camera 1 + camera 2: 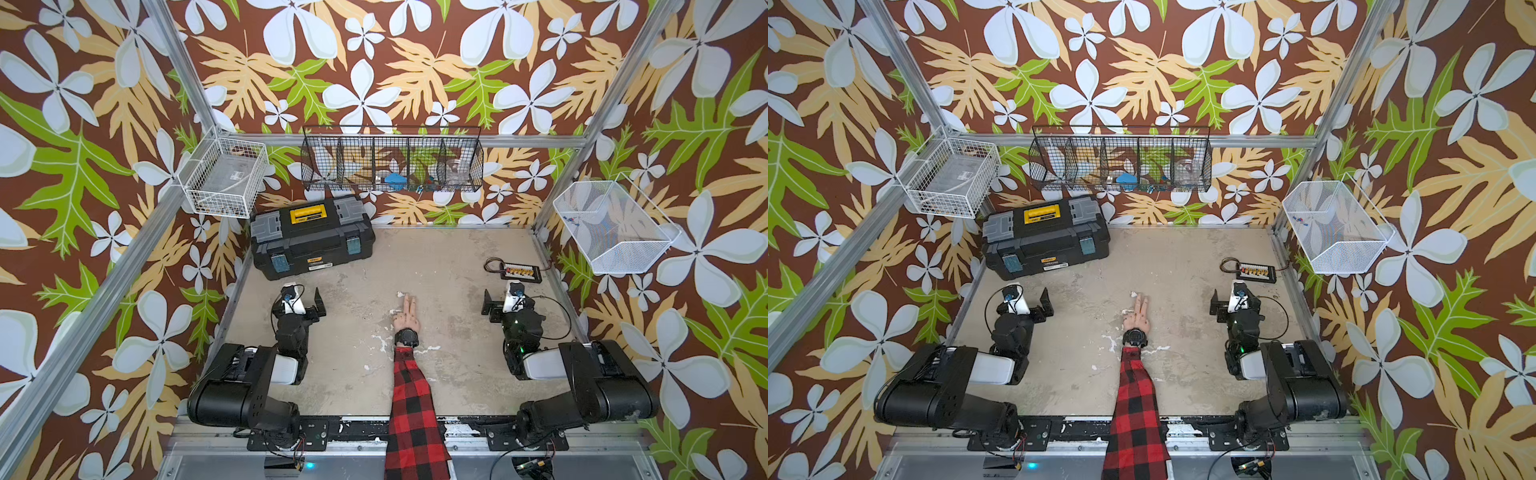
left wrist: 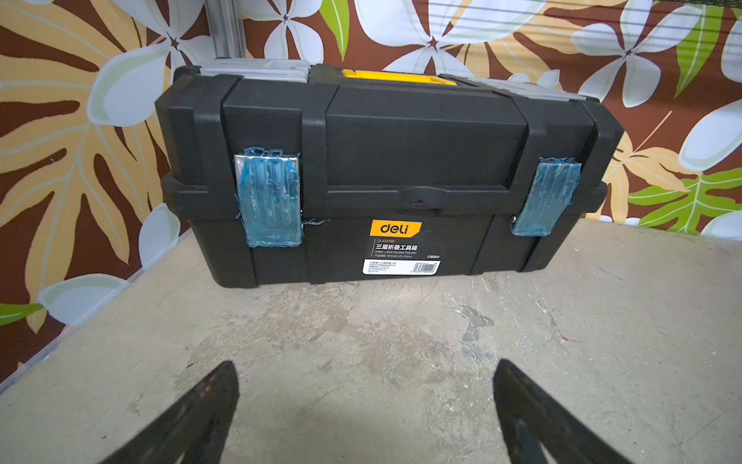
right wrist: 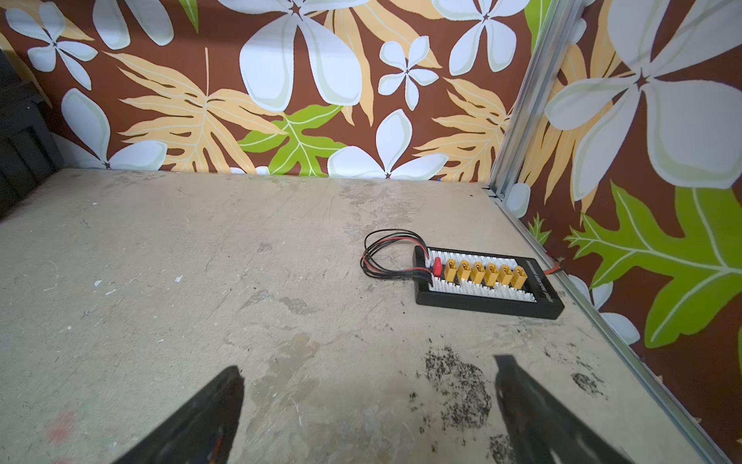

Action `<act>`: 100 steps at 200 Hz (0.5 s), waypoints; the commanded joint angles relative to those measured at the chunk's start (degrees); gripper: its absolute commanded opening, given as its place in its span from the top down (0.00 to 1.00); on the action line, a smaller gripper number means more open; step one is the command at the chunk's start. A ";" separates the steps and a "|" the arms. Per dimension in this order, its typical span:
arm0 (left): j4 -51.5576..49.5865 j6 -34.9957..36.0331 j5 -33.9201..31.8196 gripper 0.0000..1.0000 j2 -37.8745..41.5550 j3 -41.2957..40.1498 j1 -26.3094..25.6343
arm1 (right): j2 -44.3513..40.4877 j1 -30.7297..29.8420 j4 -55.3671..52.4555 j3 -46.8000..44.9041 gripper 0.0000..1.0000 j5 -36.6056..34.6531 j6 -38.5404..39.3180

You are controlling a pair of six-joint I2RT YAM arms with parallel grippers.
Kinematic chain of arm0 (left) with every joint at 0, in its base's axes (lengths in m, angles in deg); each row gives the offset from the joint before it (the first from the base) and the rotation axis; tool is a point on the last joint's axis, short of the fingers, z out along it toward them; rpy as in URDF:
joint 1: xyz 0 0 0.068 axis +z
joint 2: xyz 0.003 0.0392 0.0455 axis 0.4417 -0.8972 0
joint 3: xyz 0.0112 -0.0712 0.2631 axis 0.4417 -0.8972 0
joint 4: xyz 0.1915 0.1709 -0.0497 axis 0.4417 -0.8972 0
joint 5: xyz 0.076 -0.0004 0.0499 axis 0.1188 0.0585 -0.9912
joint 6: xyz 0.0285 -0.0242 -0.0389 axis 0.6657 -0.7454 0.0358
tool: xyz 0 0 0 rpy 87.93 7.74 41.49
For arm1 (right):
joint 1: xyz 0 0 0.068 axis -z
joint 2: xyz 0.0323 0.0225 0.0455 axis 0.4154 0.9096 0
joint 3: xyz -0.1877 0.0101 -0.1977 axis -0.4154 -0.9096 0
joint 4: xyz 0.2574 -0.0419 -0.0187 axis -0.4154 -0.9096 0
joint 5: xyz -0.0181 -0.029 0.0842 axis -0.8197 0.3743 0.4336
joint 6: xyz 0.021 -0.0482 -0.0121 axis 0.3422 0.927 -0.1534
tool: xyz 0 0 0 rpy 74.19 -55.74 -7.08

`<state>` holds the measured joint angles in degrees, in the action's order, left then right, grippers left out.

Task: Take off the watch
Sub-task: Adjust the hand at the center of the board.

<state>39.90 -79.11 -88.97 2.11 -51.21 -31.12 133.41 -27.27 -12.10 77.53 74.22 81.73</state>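
So the chunky all-black sports watch [image 1: 406, 337] with the round dark face is strapped around the wrist of an arm in a red-and-black plaid sleeve [image 1: 413, 399]. That arm reaches in from the near edge of the scuffed beige table [image 1: 436, 266], pretty much dead centre. The pale hand [image 1: 405, 316] past the watch [image 1: 1135, 337] lies flat on the table with two fingers stretched toward the far wall. The left claw [image 2: 365, 367] has its jaws spread wide with only bare table between them. It points at the black plastic toolbox with the yellow handle and blue-taped latches [image 2: 381, 160], which sits in the far left corner. The right claw [image 3: 367, 363] is the same deal, jaws wide apart and gripping nothing. It faces the flat black charging board with a row of yellow connectors [image 3: 488, 281] and its loop of black and red wires over by the right wall. In both top views the watch sits between the two claws and well apart from each, left claw out to its left, right claw out to its right, with fairly similar gaps. Both claw tips are farther toward the back wall than the watch, which is closer to the arm bases. Neither claw touches the watch, the hand or the sleeve.
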 commanded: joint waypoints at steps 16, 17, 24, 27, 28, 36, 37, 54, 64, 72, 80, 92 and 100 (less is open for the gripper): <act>0.92 0.41 0.38 0.00 0.32 -0.14 0.16 | 0.07 0.00 0.20 0.32 0.00 0.19 0.09; 0.92 0.41 0.40 0.00 0.29 -0.14 0.16 | 0.07 0.00 0.19 0.31 0.00 0.18 0.09; 0.92 0.41 0.43 0.00 0.35 -0.22 0.16 | 0.07 -0.07 0.18 0.31 0.00 0.18 0.09; 0.92 0.41 0.42 0.00 0.36 -0.23 0.16 | 0.07 -0.03 0.22 0.31 0.00 0.18 0.09; 0.92 0.41 0.46 0.00 0.36 -0.23 0.16 | 0.07 -0.02 0.20 0.31 0.00 0.18 0.09; 0.92 0.41 0.53 0.00 0.30 -0.26 0.16 | 0.07 -0.05 0.20 0.23 0.00 0.20 0.10; 0.92 0.41 0.56 0.00 0.29 -0.24 0.16 | 0.07 -0.03 0.23 0.27 0.00 0.19 0.10; 0.92 0.41 0.55 0.00 0.33 -0.23 0.15 | 0.08 -0.02 0.27 0.25 0.00 0.18 0.10; 0.92 0.41 0.51 0.00 0.35 -0.27 0.09 | 0.04 -0.06 0.27 0.18 0.00 0.22 0.09; 0.92 0.41 0.46 0.00 0.35 -0.23 0.16 | -0.06 -0.01 0.28 0.14 0.00 0.09 0.09; 0.92 0.41 0.50 0.00 0.32 -0.23 0.16 | -0.02 -0.09 0.44 0.07 0.00 0.11 0.10; 0.99 0.41 0.45 0.00 0.32 -0.23 0.16 | -0.05 -0.01 0.37 0.05 0.00 0.16 0.09; 1.01 0.41 0.49 0.00 0.34 -0.23 0.16 | -0.07 -0.05 0.36 0.07 0.00 0.09 0.10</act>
<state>39.92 -79.11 -88.83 2.33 -51.30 -31.12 133.41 -27.27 -12.10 77.55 74.22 81.73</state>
